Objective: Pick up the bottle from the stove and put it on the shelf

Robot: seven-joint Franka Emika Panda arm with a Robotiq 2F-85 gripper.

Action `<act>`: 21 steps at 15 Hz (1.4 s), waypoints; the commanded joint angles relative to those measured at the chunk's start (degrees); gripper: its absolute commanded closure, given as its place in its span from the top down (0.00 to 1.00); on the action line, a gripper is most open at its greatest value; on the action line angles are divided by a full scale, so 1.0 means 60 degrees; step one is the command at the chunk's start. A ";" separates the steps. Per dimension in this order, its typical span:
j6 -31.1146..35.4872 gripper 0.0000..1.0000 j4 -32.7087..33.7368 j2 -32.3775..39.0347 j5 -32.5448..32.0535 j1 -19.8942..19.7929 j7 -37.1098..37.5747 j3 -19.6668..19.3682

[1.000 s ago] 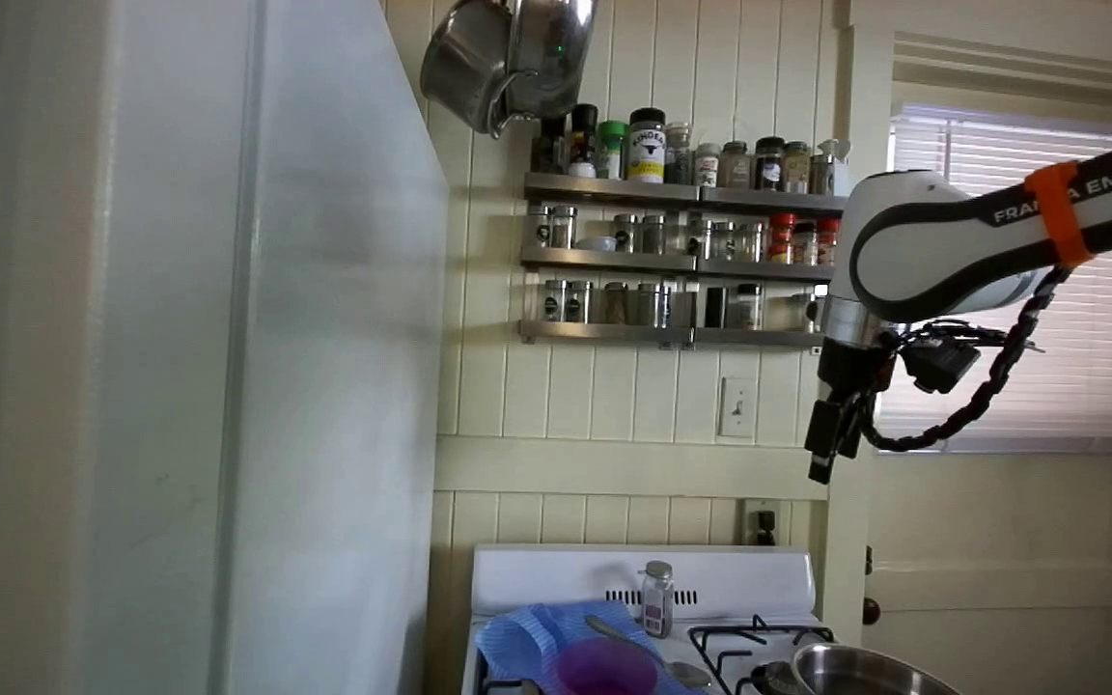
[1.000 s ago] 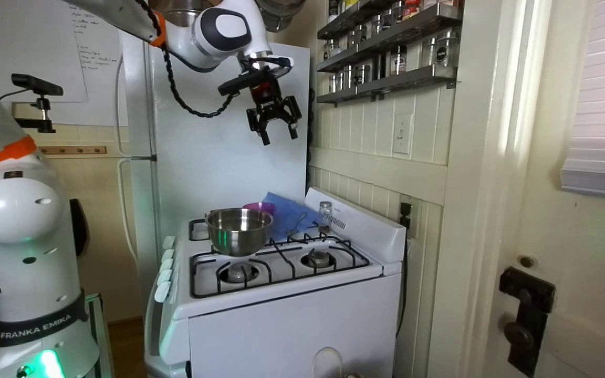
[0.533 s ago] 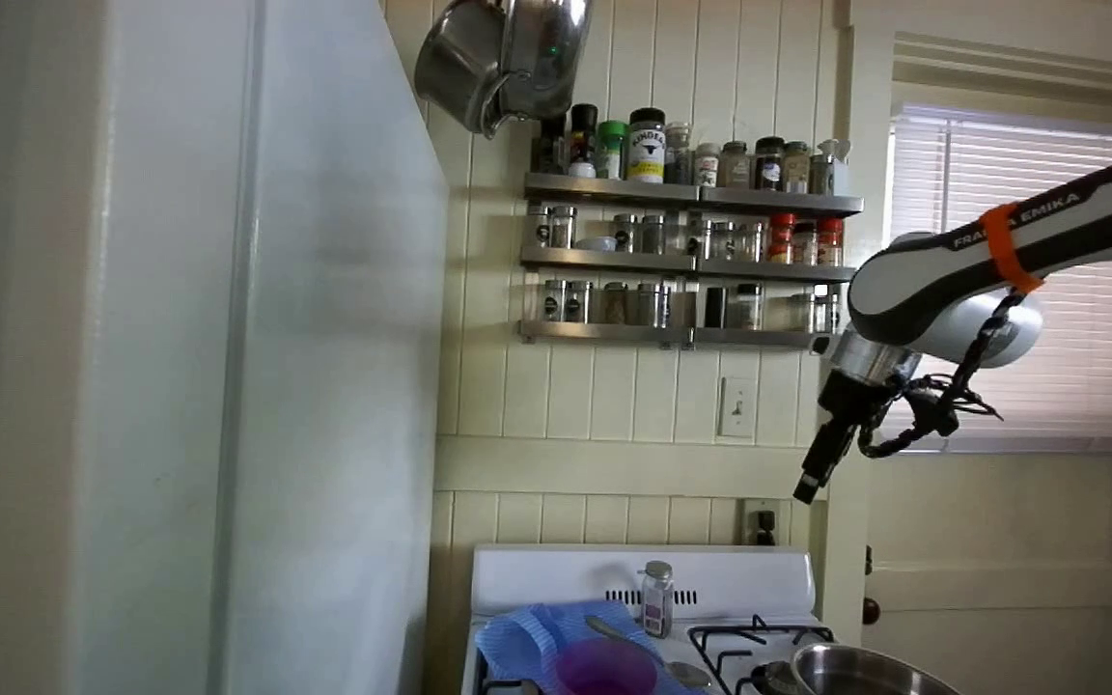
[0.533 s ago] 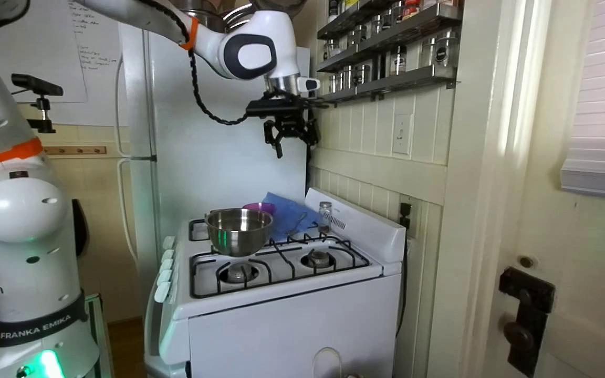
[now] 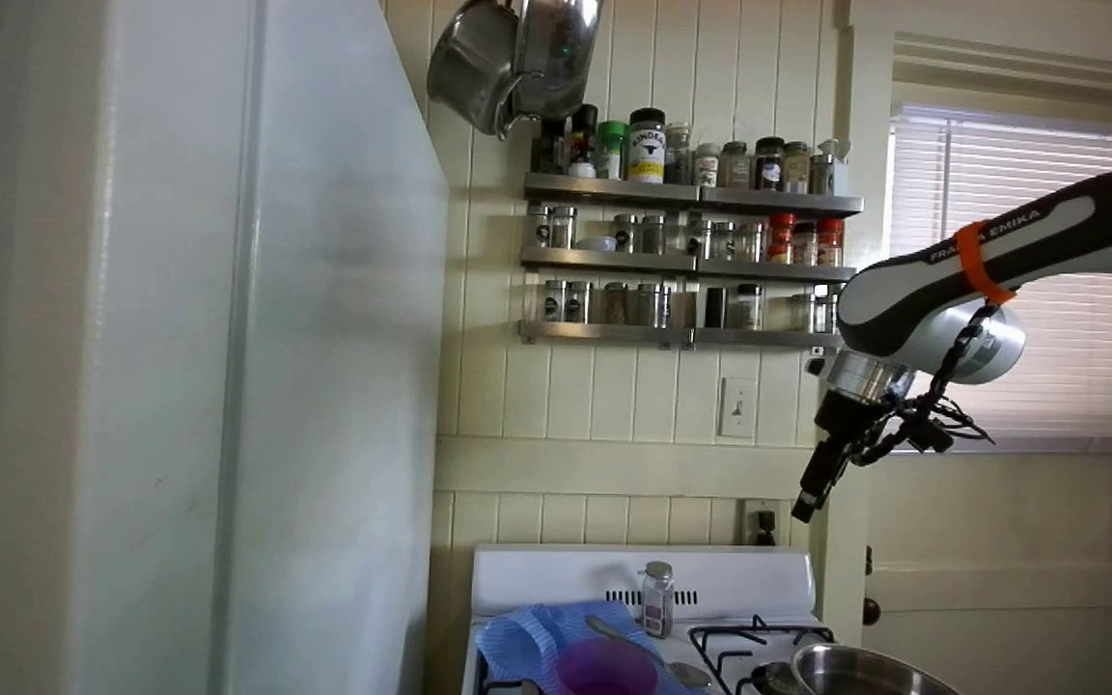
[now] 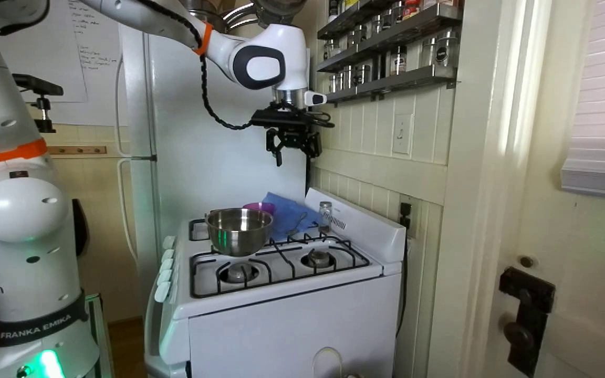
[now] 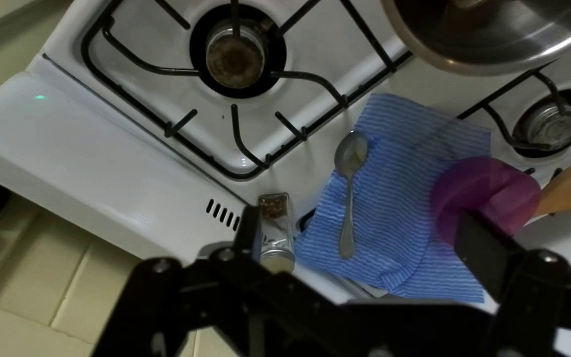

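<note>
The bottle [image 5: 656, 600] is a small clear glass jar with a pale lid and some brown contents low inside. It stands upright at the back of the white stove [image 6: 292, 325], by the back panel; it also shows in an exterior view [image 6: 325, 218] and the wrist view [image 7: 276, 230]. My gripper [image 6: 296, 153] is open and empty, tilted, in the air well above the stove. In the wrist view, the gripper's [image 7: 362, 233] left finger overlaps the bottle's side. The shelf [image 5: 609, 332] is a metal wall rack in three tiers, lined with jars; it also shows in an exterior view [image 6: 386, 86].
A blue striped cloth [image 7: 389, 198] holds a spoon [image 7: 348, 198] and a purple bowl [image 7: 484, 193] beside the bottle. A steel pot [image 6: 239, 231] stands on the grates. Pots [image 5: 517, 68] hang near the shelf. The fridge [image 5: 344, 338] stands beside the stove.
My gripper has come down and moved toward the back wall, and it has turned and tilted. It stays open. The bottle and the other things on the stove have not moved.
</note>
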 commanded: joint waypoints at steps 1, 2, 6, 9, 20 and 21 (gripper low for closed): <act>-0.0251 1.00 0.0281 0.0517 0.0430 -0.0310 -0.0220 0.0193; -0.0111 1.00 0.0324 0.0692 0.0591 -0.0330 -0.0417 0.0175; 0.0732 1.00 0.0945 0.2148 0.1584 -0.0412 -0.1524 0.0323; 0.1478 1.00 0.1756 0.3386 0.1071 -0.0623 -0.0886 0.0901; 0.2209 1.00 0.2955 0.5144 -0.0688 -0.1103 0.0466 0.2471; 0.2934 1.00 0.2555 0.4929 -0.0773 -0.1109 0.0210 0.2541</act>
